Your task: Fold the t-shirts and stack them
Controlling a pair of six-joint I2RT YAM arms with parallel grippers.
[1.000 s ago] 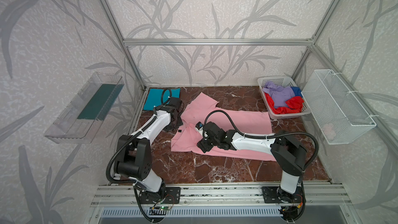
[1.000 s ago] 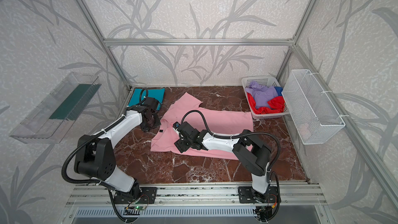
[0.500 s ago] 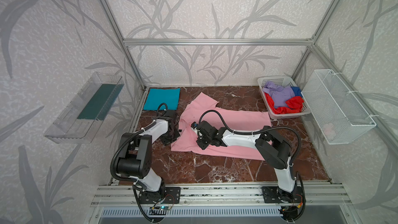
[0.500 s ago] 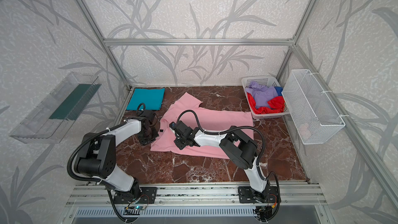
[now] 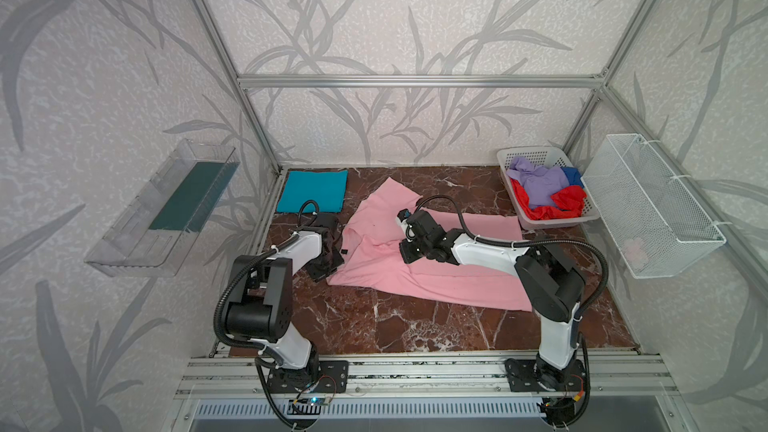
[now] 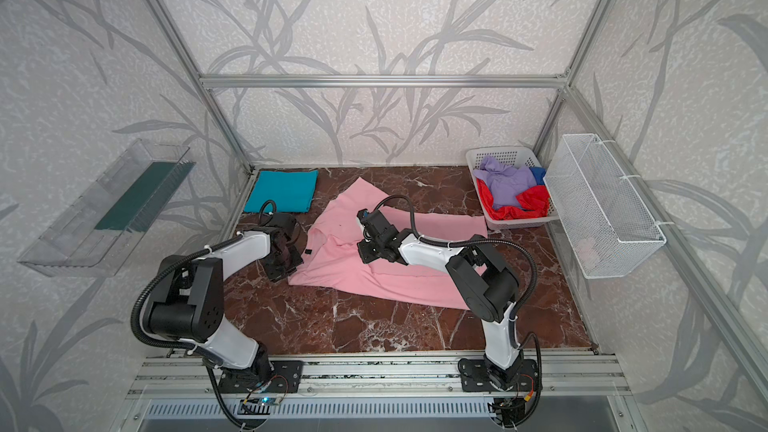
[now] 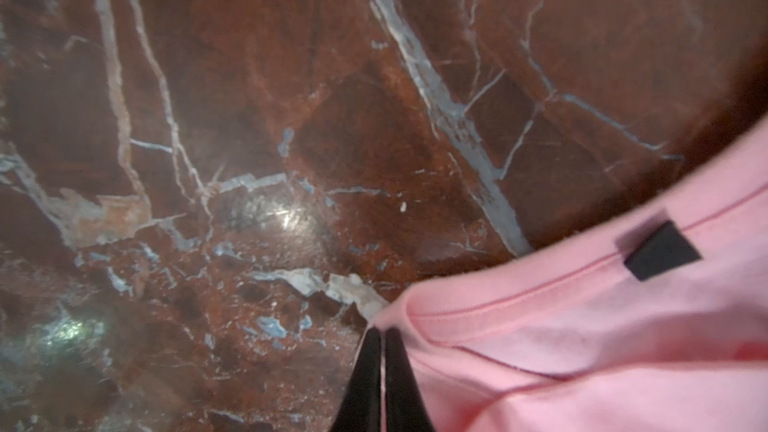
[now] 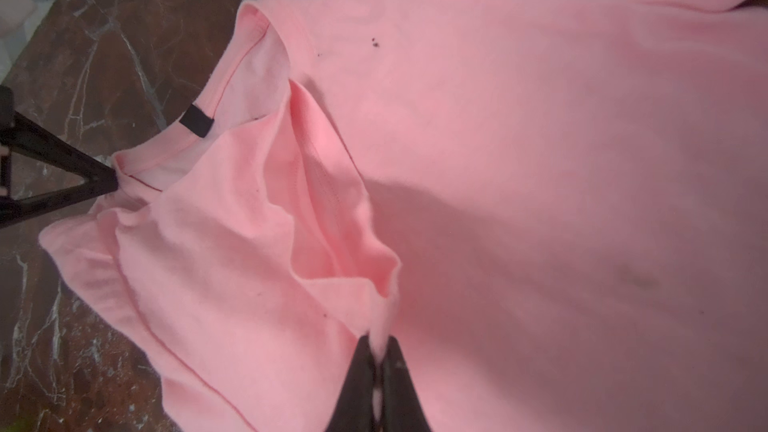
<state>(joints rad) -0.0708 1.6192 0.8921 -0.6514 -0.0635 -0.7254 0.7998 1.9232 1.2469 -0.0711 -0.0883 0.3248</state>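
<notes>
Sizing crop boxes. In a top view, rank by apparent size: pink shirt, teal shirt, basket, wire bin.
1. pink shirt, spread out and partly covered by an arm
2. wire bin, not far behind; it hangs on the side wall, perhaps nearer the camera, so this rank is unsure
3. basket
4. teal shirt, folded

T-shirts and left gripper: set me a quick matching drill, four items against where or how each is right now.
1. pink t-shirt
2. teal t-shirt
3. lavender t-shirt
4. left gripper

A. crumpled in the white basket
B. folded flat, back left corner of the marble table
C. shut on a pink neckline
D. spread out mid-table

Pairs: 1-D, 2-B, 3-A, 4-C.
</notes>
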